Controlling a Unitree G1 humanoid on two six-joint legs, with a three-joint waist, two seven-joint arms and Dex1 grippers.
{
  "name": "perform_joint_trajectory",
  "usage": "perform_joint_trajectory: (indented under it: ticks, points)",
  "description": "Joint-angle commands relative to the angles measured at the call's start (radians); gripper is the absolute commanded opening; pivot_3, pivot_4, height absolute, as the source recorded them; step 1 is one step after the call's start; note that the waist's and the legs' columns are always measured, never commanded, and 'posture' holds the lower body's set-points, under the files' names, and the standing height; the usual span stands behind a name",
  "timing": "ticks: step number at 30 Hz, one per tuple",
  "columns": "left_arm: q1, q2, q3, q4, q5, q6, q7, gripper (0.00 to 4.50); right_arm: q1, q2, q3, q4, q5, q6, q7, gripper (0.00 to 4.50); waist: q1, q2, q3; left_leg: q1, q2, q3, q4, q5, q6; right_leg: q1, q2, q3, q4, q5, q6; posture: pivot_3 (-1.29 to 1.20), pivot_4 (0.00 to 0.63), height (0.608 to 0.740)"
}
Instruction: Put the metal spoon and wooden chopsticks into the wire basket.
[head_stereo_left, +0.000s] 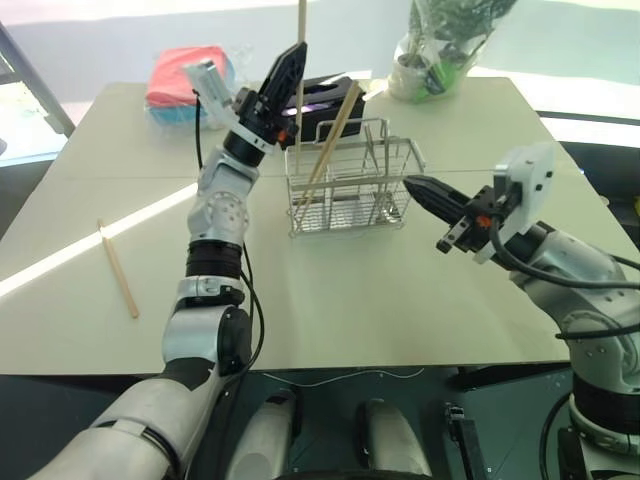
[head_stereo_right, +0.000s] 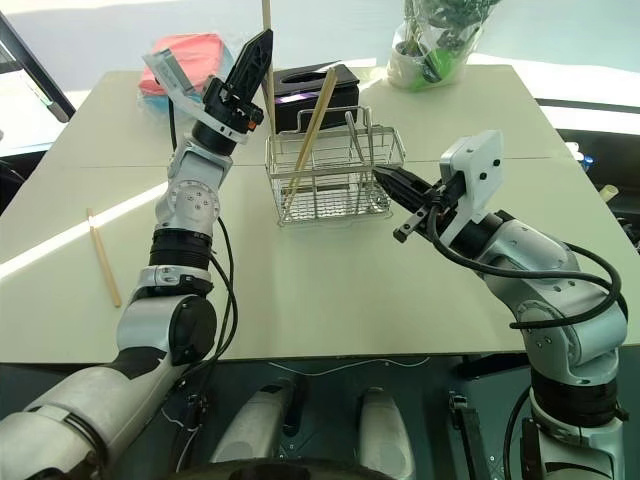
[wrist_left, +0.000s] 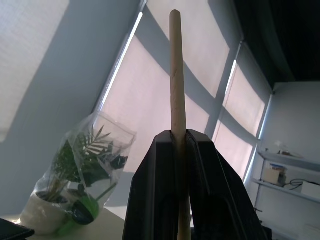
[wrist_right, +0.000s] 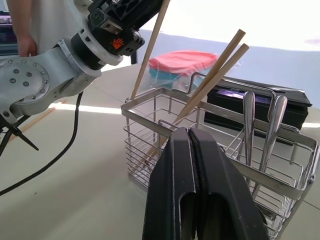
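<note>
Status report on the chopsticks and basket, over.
Left gripper shut on a chopstick above the basket. Right gripper shut, empty. One chopstick left on the table. Nothing blocking.

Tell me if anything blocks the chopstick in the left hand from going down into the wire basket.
Nothing visible does. The left hand holds the chopstick upright over the wire basket, whose top is open. Two chopsticks already lean in that end, with room beside them.

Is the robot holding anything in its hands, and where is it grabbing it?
The left gripper pinches a wooden chopstick partway along its length. The right gripper is shut on nothing.
</note>
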Motion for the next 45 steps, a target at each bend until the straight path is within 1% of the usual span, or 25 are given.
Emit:
perform_joint_trajectory:
  ticks: [1, 6, 12, 24, 29, 32, 34, 36, 38, 45]
  points:
    - [-0.014, -0.026, -0.006, 0.003, 0.025, -0.087, 0.019, 0.03, -0.011, 0.004, -0.008, -0.040, 0.006, -0.020, -0.007, 0.00, 0.002, 0.000, 0.000, 0.000, 0.000, 0.000, 0.000, 0.000, 0.000, 0.000, 0.000, 0.000, 0.000, 0.000, 0.000, 0.00, 0.150, 0.740]
    - [0.029, -0.063, -0.033, 0.038, 0.079, -0.178, 0.010, 0.03, -0.015, 0.002, -0.008, -0.037, 0.008, -0.016, -0.004, 0.00, 0.001, 0.000, 0.000, 0.000, 0.000, 0.000, 0.001, 0.000, 0.000, 0.000, 0.000, 0.000, 0.000, 0.000, 0.000, 0.00, 0.150, 0.740]
    - [0.077, -0.086, -0.071, 0.038, 0.137, -0.256, 0.013, 0.03, -0.020, 0.002, -0.011, -0.031, 0.012, -0.016, -0.003, 0.00, 0.001, 0.000, 0.000, 0.000, 0.000, 0.000, 0.001, 0.000, 0.000, 0.000, 0.000, 0.000, 0.000, 0.000, 0.000, 0.00, 0.150, 0.740]
    - [0.092, -0.094, -0.096, 0.064, 0.212, -0.399, 0.065, 0.03, -0.019, 0.023, -0.002, -0.026, 0.007, -0.024, -0.008, 0.00, 0.001, 0.000, 0.000, 0.000, 0.000, 0.000, 0.001, 0.000, 0.000, 0.000, 0.000, 0.000, 0.000, 0.000, 0.000, 0.00, 0.150, 0.740]
    - [0.106, -0.103, -0.105, 0.070, 0.229, -0.421, 0.083, 0.03, -0.025, 0.024, -0.005, -0.020, 0.005, -0.025, -0.006, 0.00, 0.001, 0.000, 0.000, 0.000, 0.000, 0.000, 0.001, 0.000, 0.000, 0.000, 0.000, 0.000, 0.000, 0.000, 0.000, 0.00, 0.150, 0.740]
    - [0.114, -0.106, -0.109, 0.067, 0.229, -0.418, 0.080, 1.26, -0.029, 0.022, -0.006, -0.016, 0.004, -0.026, -0.004, 0.00, 0.001, 0.000, 0.000, 0.000, 0.000, 0.000, 0.001, 0.000, 0.000, 0.000, 0.000, 0.000, 0.000, 0.000, 0.000, 0.00, 0.150, 0.740]
    - [0.117, -0.105, -0.113, 0.064, 0.232, -0.421, 0.084, 2.24, -0.031, 0.021, -0.006, -0.013, 0.003, -0.026, -0.003, 0.00, 0.002, 0.000, 0.000, 0.000, 0.000, 0.000, 0.001, 0.000, 0.000, 0.000, 0.000, 0.000, 0.001, 0.000, 0.000, 0.00, 0.150, 0.740]
    - [0.118, -0.104, -0.114, 0.062, 0.232, -0.425, 0.086, 3.41, -0.033, 0.020, -0.006, -0.010, 0.001, -0.028, 0.000, 0.00, 0.002, 0.000, 0.000, 0.000, 0.000, 0.000, 0.001, 0.000, 0.000, 0.000, 0.000, 0.000, 0.001, 0.000, 0.000, 0.00, 0.150, 0.740]
    - [0.117, -0.102, -0.116, 0.058, 0.231, -0.424, 0.083, 4.44, -0.034, 0.019, -0.005, -0.007, -0.002, -0.030, 0.002, 0.00, 0.002, 0.000, 0.000, 0.000, 0.000, 0.000, 0.001, 0.000, 0.000, 0.001, 0.000, 0.000, 0.001, 0.000, 0.000, 0.00, 0.150, 0.740]
    - [0.103, -0.090, -0.103, 0.034, 0.207, -0.386, 0.106, 4.44, -0.035, 0.021, -0.002, 0.005, -0.010, -0.038, 0.013, 0.00, 0.001, 0.000, 0.000, 0.000, 0.000, 0.000, 0.001, 0.000, 0.000, 0.001, 0.000, 0.000, 0.001, 0.000, 0.001, 0.00, 0.150, 0.740]
